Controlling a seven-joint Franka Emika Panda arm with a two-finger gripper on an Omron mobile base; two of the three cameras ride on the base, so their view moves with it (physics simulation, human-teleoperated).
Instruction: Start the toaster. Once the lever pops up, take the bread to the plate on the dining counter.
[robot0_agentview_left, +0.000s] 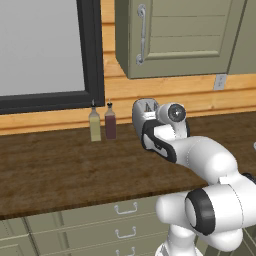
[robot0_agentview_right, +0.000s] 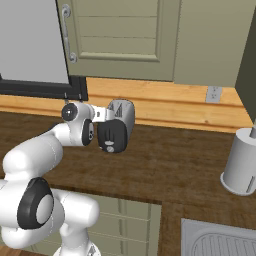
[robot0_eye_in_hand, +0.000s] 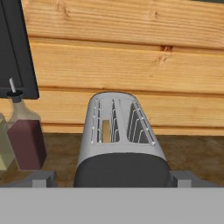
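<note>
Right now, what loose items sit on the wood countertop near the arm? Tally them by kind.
Toaster: 1
Bread slice in the toaster's left slot: 1
Bottles, one pale, one dark red: 2
Paper towel roll on a holder: 1
Total: 5

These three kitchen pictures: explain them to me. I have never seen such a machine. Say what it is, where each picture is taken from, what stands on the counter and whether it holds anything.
The machine is a white robot arm with dark joints, in a rendered kitchen. Two pictures come from cameras behind it, one to its left and one to its right. The third looks out from its hand.

On the wooden counter stands a silver toaster with a black end panel; its left slot shows something tan, probably the bread. Beside it are a dark red bottle and a pale bottle. A paper towel roll on a holder stands further right.

The gripper is open and holds nothing; its fingertips flank the toaster's near end.
</note>
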